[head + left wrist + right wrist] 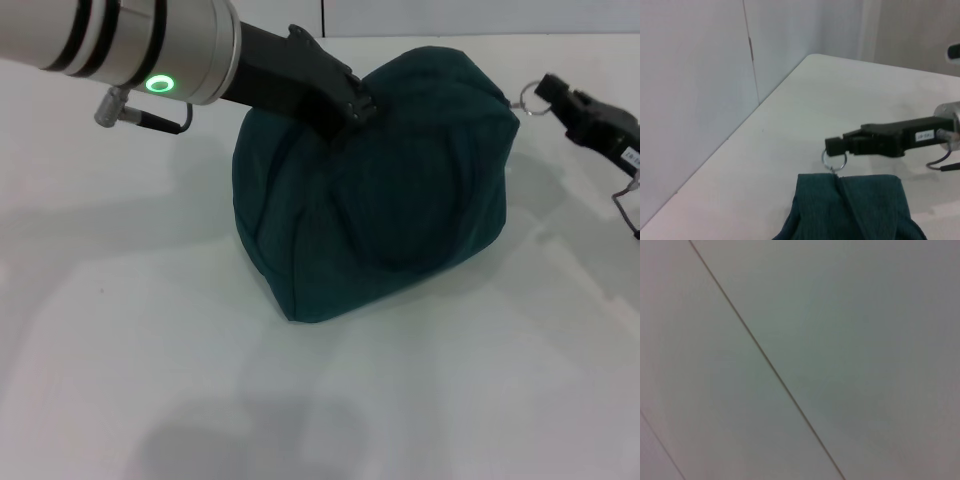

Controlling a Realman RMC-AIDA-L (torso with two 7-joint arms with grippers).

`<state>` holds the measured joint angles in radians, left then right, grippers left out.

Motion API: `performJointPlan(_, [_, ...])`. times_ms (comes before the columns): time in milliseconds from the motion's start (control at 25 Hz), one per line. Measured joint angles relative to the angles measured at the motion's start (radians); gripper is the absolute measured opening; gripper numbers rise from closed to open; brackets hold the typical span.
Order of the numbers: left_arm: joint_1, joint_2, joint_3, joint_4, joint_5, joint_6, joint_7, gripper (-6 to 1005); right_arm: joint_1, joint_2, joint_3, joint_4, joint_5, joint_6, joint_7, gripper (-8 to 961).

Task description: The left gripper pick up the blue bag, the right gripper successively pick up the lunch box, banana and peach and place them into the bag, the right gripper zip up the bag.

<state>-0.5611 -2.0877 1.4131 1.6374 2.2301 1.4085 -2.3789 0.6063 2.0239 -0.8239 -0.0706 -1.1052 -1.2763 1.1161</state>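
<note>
The blue bag [380,210] stands bulging in the middle of the white table, and its top edge also shows in the left wrist view [855,210]. My left gripper [352,108] reaches in from the upper left and is shut on the fabric at the bag's top. My right gripper [548,90] sits at the bag's upper right corner. It is shut on the metal zipper ring [527,103], which the left wrist view shows hanging at its tip [834,161]. The bag's top seam looks closed. The lunch box, banana and peach are out of view.
White table [120,330] spreads around the bag, with its far edge meeting a pale wall panel [695,90]. A thin cable [628,205] hangs from the right gripper. The right wrist view shows only a pale surface with a seam line [770,367].
</note>
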Motion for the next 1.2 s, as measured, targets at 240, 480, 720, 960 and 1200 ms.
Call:
performJointPlan(240, [0.001,0.0,0.0,0.0,-0.002,-0.009,0.001,42,0.014,0.003,-0.04,-0.003,0.0,0.067,0.001,97])
performJointPlan(480, [0.012,0.0,-0.001,-0.002,-0.004,-0.027,0.007,43,-0.001,0.002,-0.033,-0.006,0.007,0.016,0.004,131])
performJointPlan(720, [0.022,-0.001,-0.002,-0.004,-0.005,-0.069,0.011,54,-0.054,-0.001,-0.031,-0.024,0.066,-0.068,0.0,165])
performJointPlan(960, [0.062,-0.002,0.002,-0.003,-0.025,-0.169,0.012,65,-0.11,-0.005,-0.032,-0.057,0.074,-0.105,-0.003,304])
performJointPlan(1200, [0.109,-0.001,0.0,-0.003,-0.086,-0.236,0.015,147,-0.141,-0.007,-0.032,-0.061,0.074,-0.111,-0.003,491])
